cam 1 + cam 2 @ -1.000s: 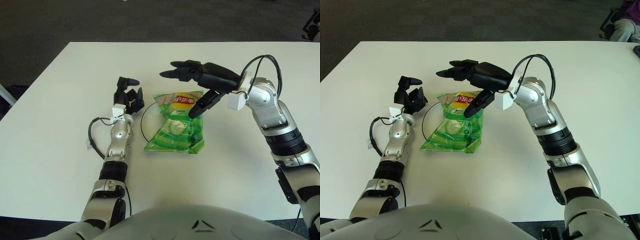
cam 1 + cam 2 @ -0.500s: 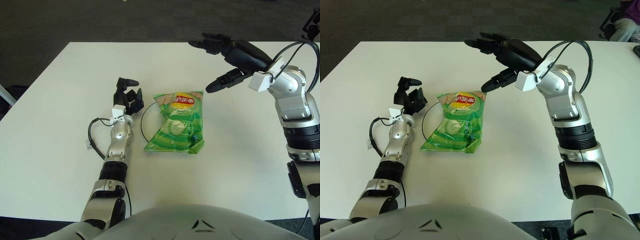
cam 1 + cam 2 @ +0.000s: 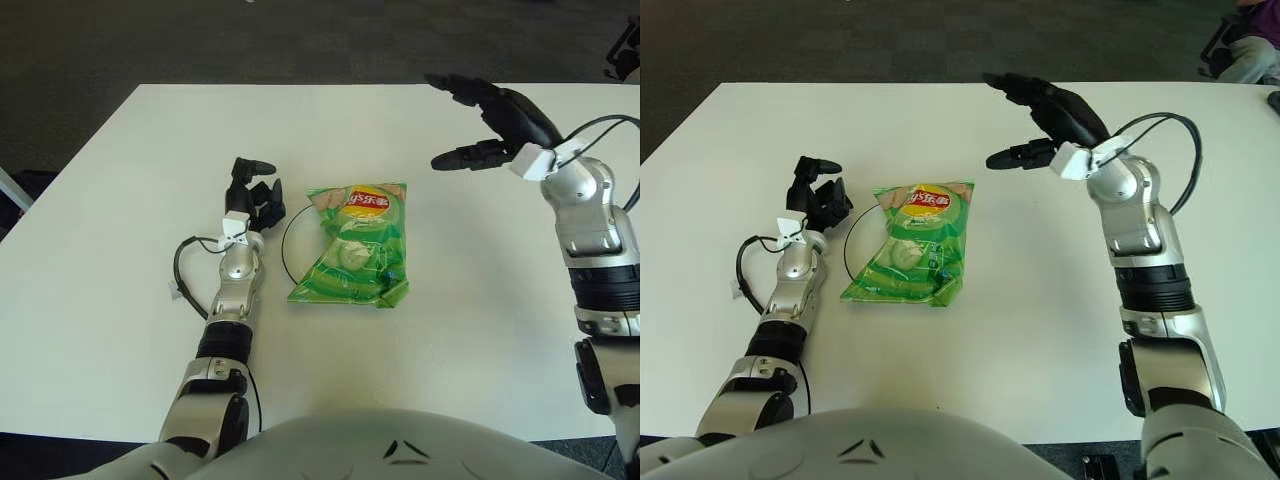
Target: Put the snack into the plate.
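White worktop [image 3: 120, 200] carries everything. Going from the left: the left hand [image 3: 252, 195] shows just to the left of the plate, fingers loosely curled upward and holding nothing, its forearm stretched along the worktop toward the robot's body.

Next comes the plate [image 3: 287, 240], of which only a thin dark arc of rim shows on its left side; the rest is hidden under the snack [image 3: 352, 245]. That green crisp bag lies flat across the plate, its long axis running away from the robot and slightly tilted, the yellow-and-red logo at the far end and the crimped bottom seam nearest the body. The bag looks larger than the plate, so its right and near edges seem to hang over onto the worktop, though how much of the plate lies beneath cannot be seen. Nothing else is in the plate.

Farthest right, the right hand [image 3: 495, 118] is raised above the worktop, well apart from the bag and beyond its far right corner. Its fingers are spread and empty, two reaching up and away, one pointing left toward the bag's top.

Judged from this, the snack is already placed and the task looks essentially done. Were a correction needed, the bag lies left of and nearer than the right hand, while the left hand is much the closer of the two, just beside the exposed rim.
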